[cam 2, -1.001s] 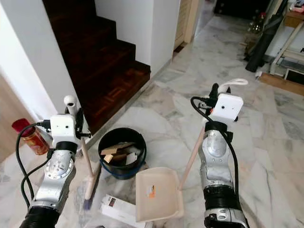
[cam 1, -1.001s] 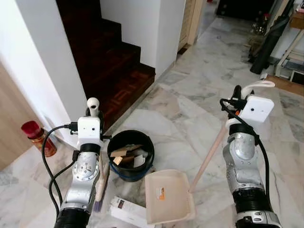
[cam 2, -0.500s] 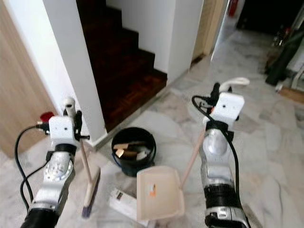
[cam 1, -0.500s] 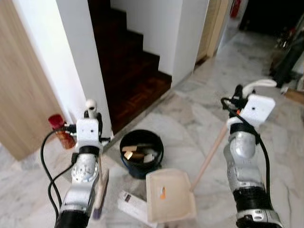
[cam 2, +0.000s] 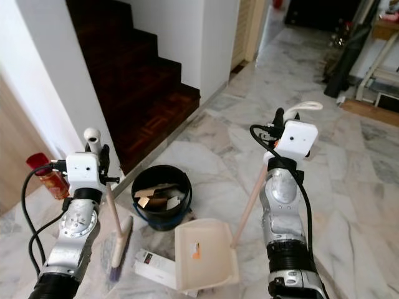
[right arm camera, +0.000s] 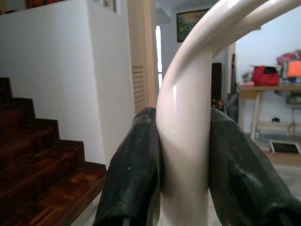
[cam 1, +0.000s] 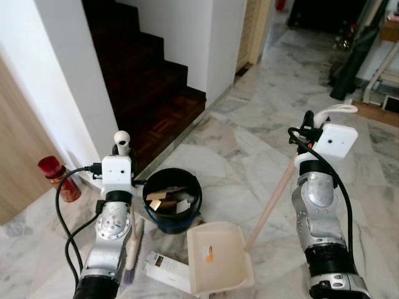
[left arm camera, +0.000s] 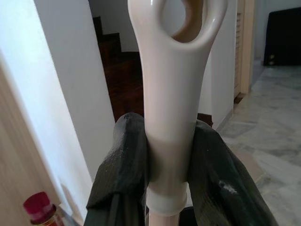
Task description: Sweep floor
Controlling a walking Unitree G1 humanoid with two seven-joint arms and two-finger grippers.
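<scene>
While the left gripper clenches the broom handle, its bristles rest on the floor below. Clamped in the right gripper, the dustpan sits beside the bucket.

Place: the ground-floor hall of a lived-in home, at the foot of the stairs.
Floor: pale veined marble tiles across the whole room.
Stairs: dark wooden steps climb between white walls.
Doors: a light wooden panel at one side, a louvred door further back.
Household things: a black bucket of scraps, a red-capped jar by the wall, a cream dustpan.
Far end: a framed picture on the wall and a cluttered wooden table.
</scene>
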